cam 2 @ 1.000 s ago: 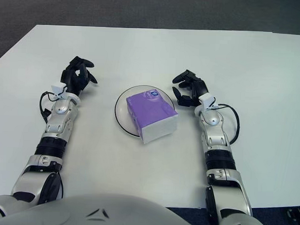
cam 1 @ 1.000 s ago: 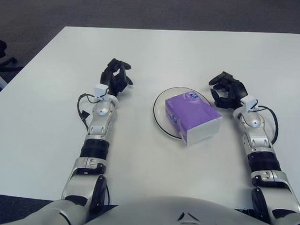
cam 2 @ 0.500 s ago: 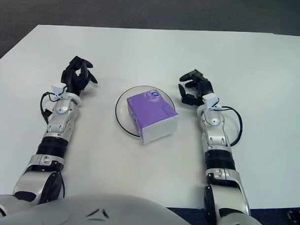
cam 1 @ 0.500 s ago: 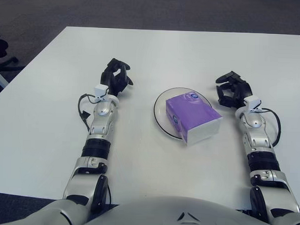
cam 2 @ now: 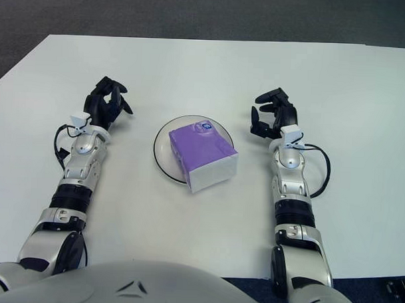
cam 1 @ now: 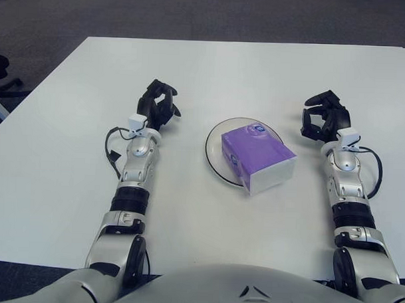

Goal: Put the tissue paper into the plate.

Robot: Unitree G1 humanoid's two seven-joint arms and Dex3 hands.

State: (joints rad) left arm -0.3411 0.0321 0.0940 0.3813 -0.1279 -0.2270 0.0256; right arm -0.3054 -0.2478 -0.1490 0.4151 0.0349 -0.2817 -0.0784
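Now we are seeing our right hand [cam 1: 327, 120] pulling away from the tissue pack [cam 1: 257, 158]: a second ago it was sitting just beside the plate's [cam 1: 215, 140] right edge, and it is now hanging well apart from it, farther right over the table [cam 1: 225, 72]. Its fingers are loosely curled and are gripping nothing. Our left hand [cam 1: 157, 105] is showing to the left of the plate, its fingers likewise bent and carrying nothing, and it has hardly shifted. The purple pack is lying on the white plate, tilted, with its near corner overhanging the rim toward us; it has barely moved while the hand has been retreating. We are judging from this that the placing is done and the release is complete, with nothing more than the retreat going on. A small round mark is showing on the pack's far top edge, but we are unable to read any writing on it.
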